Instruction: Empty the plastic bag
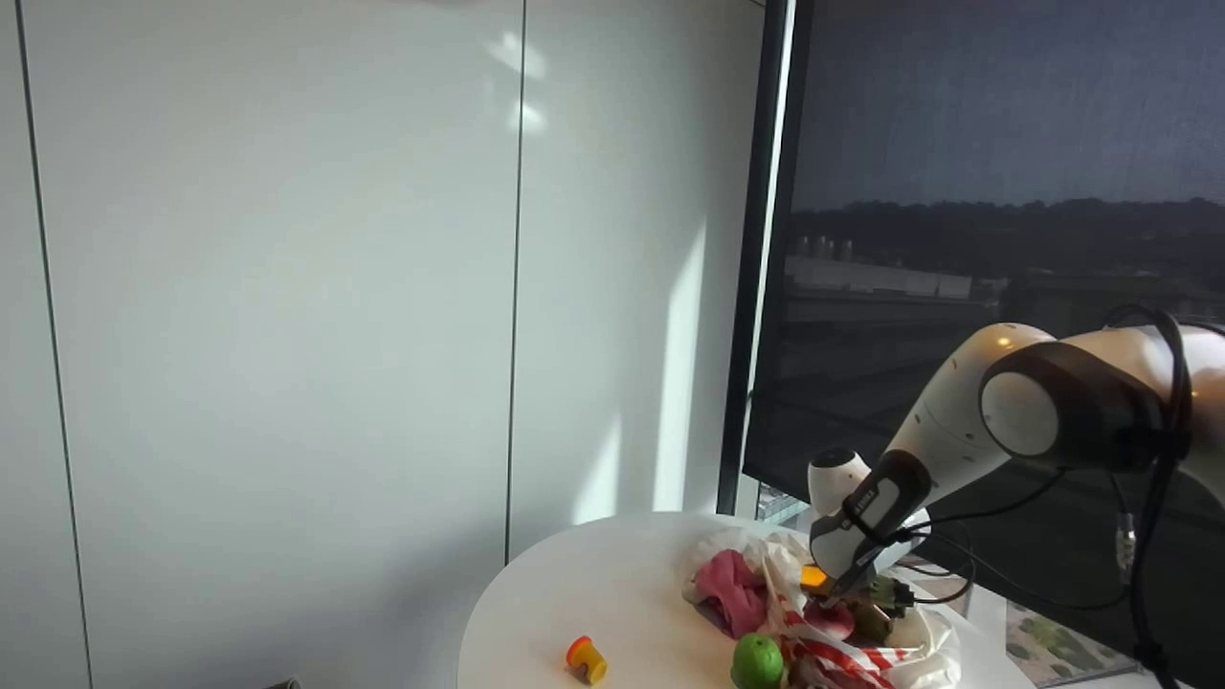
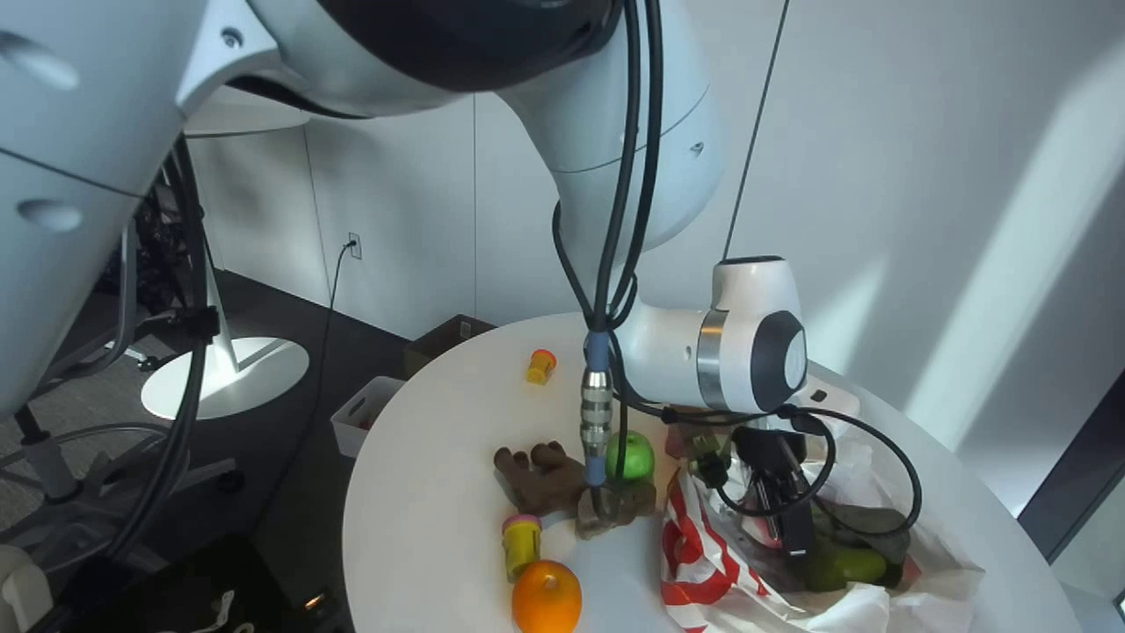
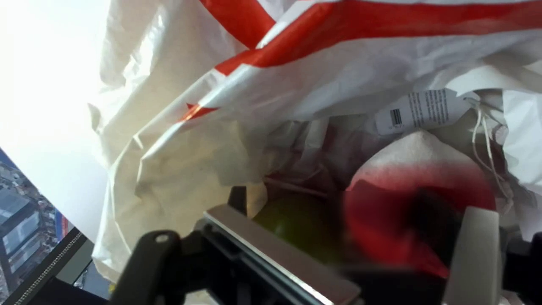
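Wrist view, bag (image 3: pixel 322 84), red obj. (image 3: pixel 406 178) w/in

Robot arm (image 1: pixel 957 421) bent over red-striped plastic bag (image 1: pixel 842 660), green fruit (image 1: pixel 757 660) beside it, yellow tub (image 1: pixel 590 662) on white table (image 1: pixel 545 584)

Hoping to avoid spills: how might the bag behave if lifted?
The bag is probably floppy, looking thin and crumpled. It may sag unevenly, with a red thing and a green thing inside. Lying open, it could spill them.
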`<move>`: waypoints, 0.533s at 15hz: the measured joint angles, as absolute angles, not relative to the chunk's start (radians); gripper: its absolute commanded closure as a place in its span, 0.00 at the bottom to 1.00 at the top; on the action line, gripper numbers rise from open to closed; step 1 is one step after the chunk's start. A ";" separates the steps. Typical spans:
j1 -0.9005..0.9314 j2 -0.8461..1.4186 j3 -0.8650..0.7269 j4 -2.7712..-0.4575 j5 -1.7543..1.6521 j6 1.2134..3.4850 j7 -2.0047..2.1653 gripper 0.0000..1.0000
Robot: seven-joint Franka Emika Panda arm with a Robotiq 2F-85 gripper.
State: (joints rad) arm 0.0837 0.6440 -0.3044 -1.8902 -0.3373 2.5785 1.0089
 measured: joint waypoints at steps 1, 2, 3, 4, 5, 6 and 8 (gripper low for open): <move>0.076 0.658 -0.301 -1.878 -0.314 2.579 1.005 0.00; 0.068 0.670 -0.298 -1.868 -0.294 2.579 1.001 0.00; 0.065 0.678 -0.297 -1.860 -0.282 2.581 0.999 0.00; 0.066 0.681 -0.296 -1.855 -0.279 2.583 0.999 0.00; 0.067 0.679 -0.294 -1.854 -0.279 2.590 0.999 0.00; 0.070 0.676 -0.292 -1.855 -0.278 2.604 0.998 0.00; 0.075 0.666 -0.288 -1.858 -0.278 2.645 0.994 0.00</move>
